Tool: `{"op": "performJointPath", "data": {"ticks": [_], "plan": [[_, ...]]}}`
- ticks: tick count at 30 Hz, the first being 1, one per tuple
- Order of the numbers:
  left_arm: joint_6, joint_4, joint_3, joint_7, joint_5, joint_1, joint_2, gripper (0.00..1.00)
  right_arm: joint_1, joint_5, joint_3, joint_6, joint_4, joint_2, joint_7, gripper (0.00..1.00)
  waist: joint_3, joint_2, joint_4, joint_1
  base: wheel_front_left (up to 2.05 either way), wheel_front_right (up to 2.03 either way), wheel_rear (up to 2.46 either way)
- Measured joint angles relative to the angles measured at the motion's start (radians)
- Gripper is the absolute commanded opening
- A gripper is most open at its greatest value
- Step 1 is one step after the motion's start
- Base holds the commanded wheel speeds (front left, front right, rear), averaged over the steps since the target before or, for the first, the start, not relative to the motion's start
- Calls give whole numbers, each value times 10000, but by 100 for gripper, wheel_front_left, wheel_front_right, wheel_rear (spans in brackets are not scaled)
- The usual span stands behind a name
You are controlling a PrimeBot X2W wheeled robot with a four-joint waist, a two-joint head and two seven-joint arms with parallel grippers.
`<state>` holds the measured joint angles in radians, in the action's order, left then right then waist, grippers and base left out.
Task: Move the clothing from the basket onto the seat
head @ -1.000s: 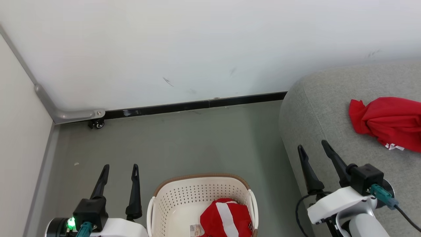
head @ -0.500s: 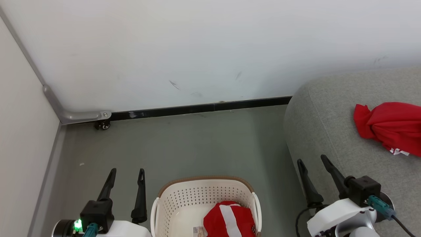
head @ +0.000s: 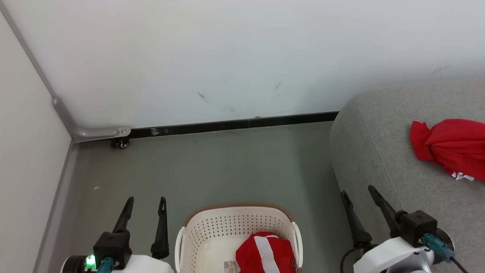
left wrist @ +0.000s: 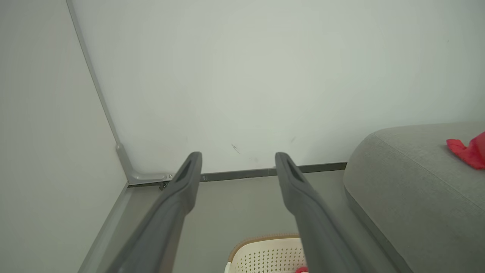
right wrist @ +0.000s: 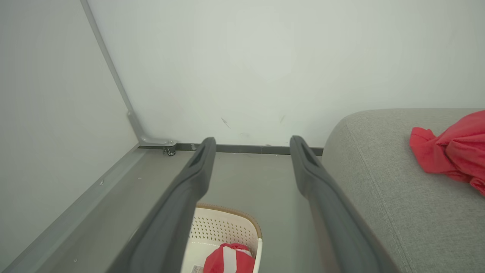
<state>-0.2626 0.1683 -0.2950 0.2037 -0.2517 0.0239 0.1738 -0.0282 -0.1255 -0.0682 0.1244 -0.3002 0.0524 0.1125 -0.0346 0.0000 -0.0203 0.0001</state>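
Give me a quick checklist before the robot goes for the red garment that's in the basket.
1. Left hand open and empty: ok.
2. Right hand open and empty: ok.
3. Striped garment lying uncovered in the basket: ok.
4. Seat has bare room beside the red garment already on it: ok.
5. Striped garment free of the basket's holes: cannot tell.
6. Basket emptied: not ok.

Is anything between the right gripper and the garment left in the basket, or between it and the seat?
Nothing visible. The garment lies uncovered in the open-topped basket; its rim is the only thing to lift over toward the seat. The right gripper is open.
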Motion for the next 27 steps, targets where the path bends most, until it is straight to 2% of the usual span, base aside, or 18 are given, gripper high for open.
{"op": "performJointPath", "data": {"ticks": [18,27], "plan": [[-15,207,199,79,-167,1,52,100,464,-40,-82,0,635,-15,-81,100,177,0,-104,0,0,0,0],[0,307,130,81,-119,151,188,100,907,-65,251,0,1074,-46,-79,100,449,0,-191,0,0,0,0]]}}
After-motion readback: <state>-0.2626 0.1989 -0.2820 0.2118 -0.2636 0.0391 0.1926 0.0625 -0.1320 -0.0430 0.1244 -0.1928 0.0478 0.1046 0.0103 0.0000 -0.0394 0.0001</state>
